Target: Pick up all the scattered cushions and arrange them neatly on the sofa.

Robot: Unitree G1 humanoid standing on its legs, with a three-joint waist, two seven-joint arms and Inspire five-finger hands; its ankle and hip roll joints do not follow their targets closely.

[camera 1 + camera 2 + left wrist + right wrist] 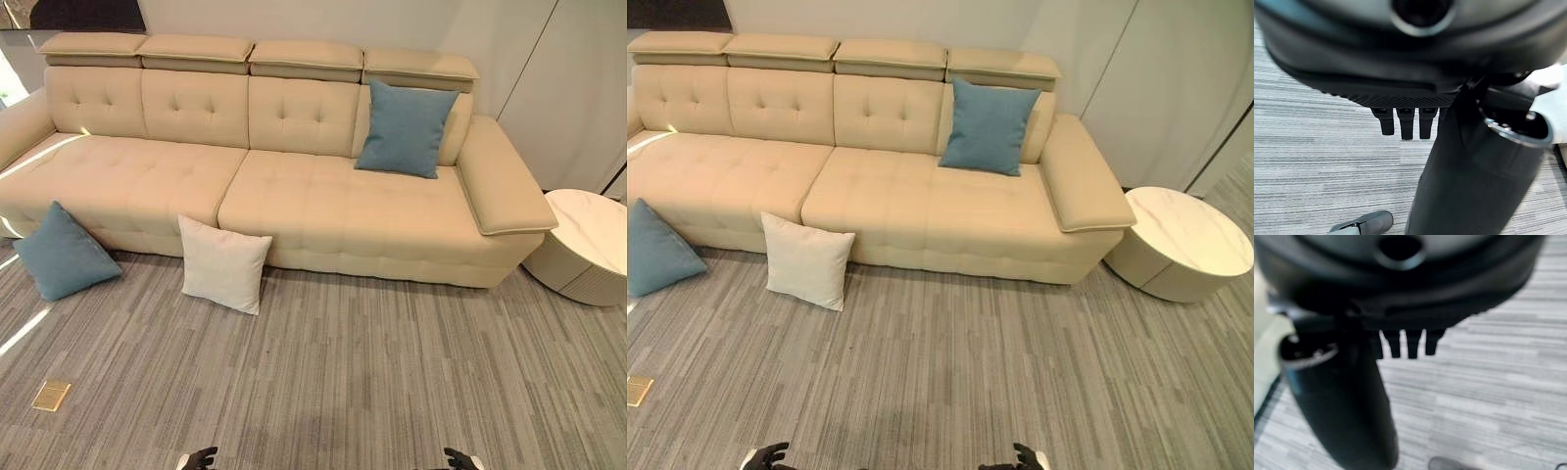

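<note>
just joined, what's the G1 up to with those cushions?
Nothing is being handled yet. The left hand and right hand hang low over the grey striped carpet, fingers relaxed and holding nothing. One blue square cushion already leans against the beige tufted sofa's backrest. A second blue cushion and a white square cushion sit on the floor, propped against the sofa front.
</note>
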